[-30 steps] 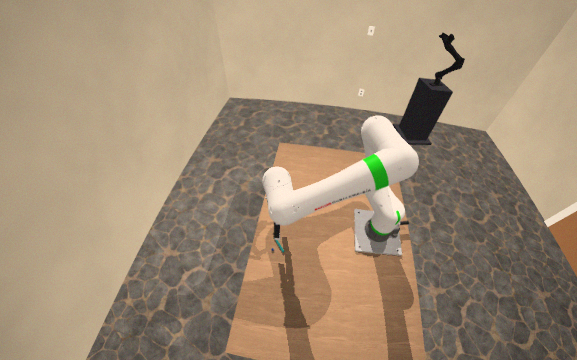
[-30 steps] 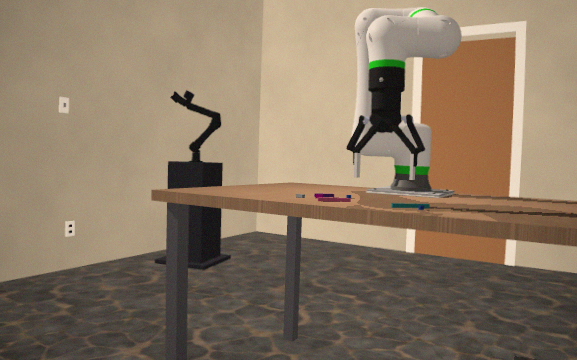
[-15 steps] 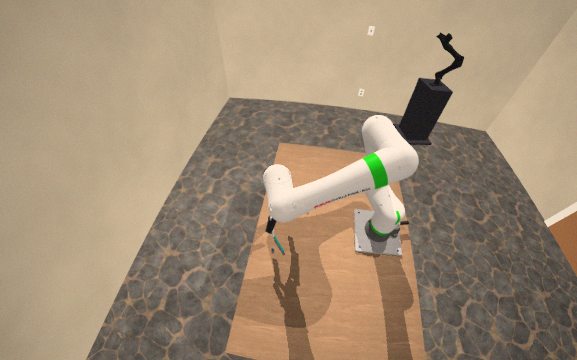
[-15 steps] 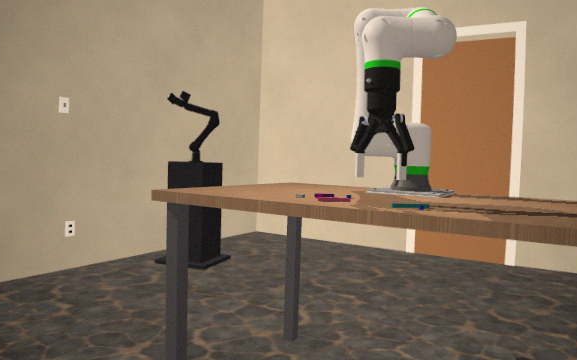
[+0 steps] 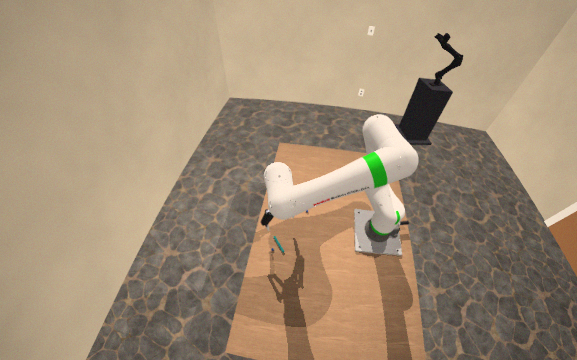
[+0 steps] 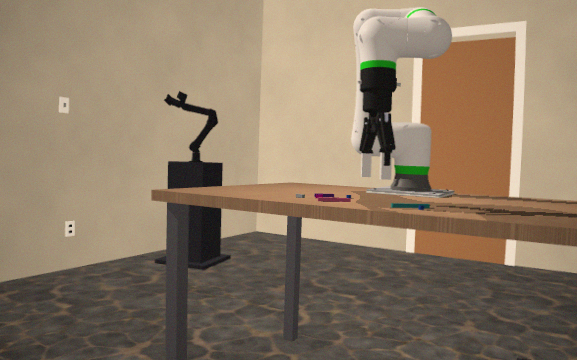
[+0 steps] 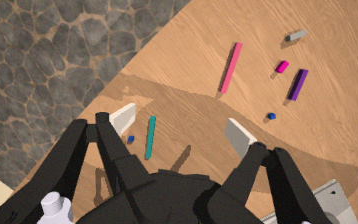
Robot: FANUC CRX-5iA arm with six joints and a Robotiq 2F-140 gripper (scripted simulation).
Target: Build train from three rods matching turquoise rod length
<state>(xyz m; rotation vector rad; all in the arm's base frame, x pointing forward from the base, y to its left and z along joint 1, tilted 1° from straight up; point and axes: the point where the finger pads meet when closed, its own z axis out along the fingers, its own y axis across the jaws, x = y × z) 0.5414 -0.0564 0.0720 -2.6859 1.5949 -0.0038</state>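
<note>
most rods lost under the arm from above

in the top view only the turquoise rod (image 5: 279, 245) and a tiny blue speck beside it show; other rods are hidden.

The white arm (image 5: 340, 185) rises from its base at the right of the top view, bends at a high elbow and reaches toward the left of the frame. Its wrist points straight down, and the black claw (image 6: 376, 171) hangs well above the table with its pale fingertips spread fully wide apart and nothing between them, as the wrist view shows
</note>
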